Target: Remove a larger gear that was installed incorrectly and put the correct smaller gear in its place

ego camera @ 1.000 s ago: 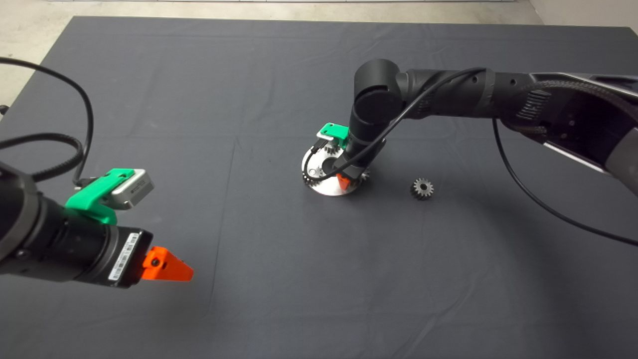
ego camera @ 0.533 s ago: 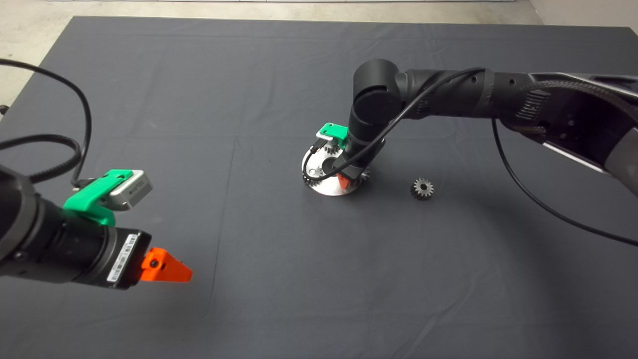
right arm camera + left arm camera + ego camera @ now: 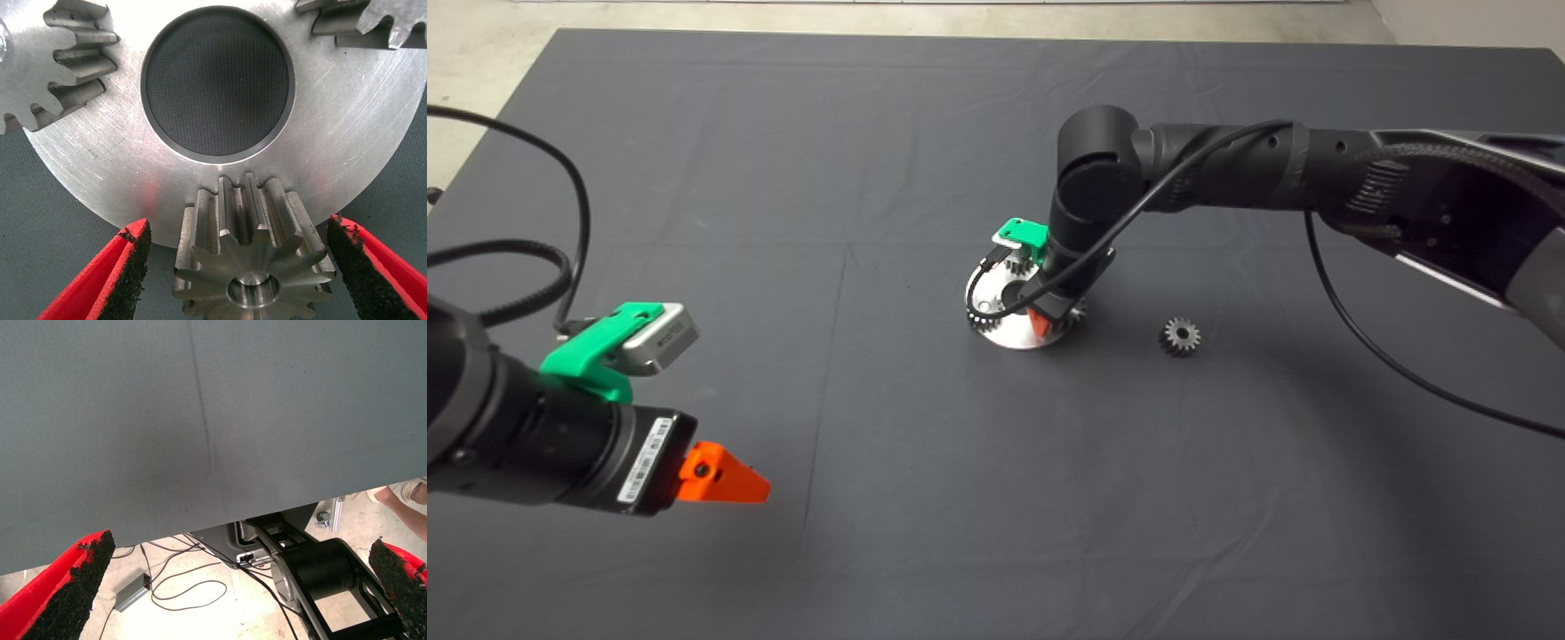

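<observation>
- The bright steel larger gear [image 3: 253, 257] with long tapering teeth sits between the open right hand [image 3: 240, 267] pads, untouched, on a round brushed-metal plate [image 3: 347, 127].
- The small dark flat smaller gear [image 3: 1180, 336] lies apart on the dark cloth surface [image 3: 871, 178].
- The left hand [image 3: 233, 587] waits open, off at the near-left edge.

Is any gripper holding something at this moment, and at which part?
Nothing is held. The right gripper is open, its fingers standing either side of the larger gear without touching it. The left gripper is open and empty.

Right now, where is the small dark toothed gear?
In the head view, the small dark toothed gear lies loose on the dark mat, right of the round silver plate.
</observation>
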You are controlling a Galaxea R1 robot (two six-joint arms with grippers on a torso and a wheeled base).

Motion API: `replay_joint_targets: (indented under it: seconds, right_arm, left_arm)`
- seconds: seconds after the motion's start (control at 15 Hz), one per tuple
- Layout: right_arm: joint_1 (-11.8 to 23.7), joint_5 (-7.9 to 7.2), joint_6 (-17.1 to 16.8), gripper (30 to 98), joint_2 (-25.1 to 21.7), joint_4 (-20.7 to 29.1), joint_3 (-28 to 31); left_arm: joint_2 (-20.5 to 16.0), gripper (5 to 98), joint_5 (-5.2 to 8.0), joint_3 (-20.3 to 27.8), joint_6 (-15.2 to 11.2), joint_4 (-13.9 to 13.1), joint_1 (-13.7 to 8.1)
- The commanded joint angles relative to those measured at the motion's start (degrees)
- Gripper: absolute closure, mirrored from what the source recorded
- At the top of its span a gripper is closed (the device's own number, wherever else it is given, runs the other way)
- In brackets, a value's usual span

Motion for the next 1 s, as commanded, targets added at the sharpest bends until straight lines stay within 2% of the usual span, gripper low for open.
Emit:
replay_joint_targets:
  seconds: [0.0, 0.33, 0.47, 0.93]
  right_arm:
    - [1.28, -1.29, 0.4, 58.6, 0.05, -1.21, 0.16]
    - [1.29, -2.8, 0.4, 58.6, 0.05, -1.11, 0.16]
    - [1.29, -3.92, 0.4, 58.6, -0.04, -1.11, 0.16]
    - [1.21, -4.45, 0.4, 58.6, -0.3, -0.23, 0.16]
  left_arm:
    - [-0.26, 5.4, -0.29, 0.87, 0.18, -0.61, -0.71]
    - [-0.38, 5.4, -0.31, 0.96, 0.18, -0.61, -0.71]
    - [-0.35, 5.4, -0.55, 0.96, 0.18, -0.61, -0.71]
    - [-0.26, 5.4, -0.73, 0.96, 0.26, -0.61, -0.71]
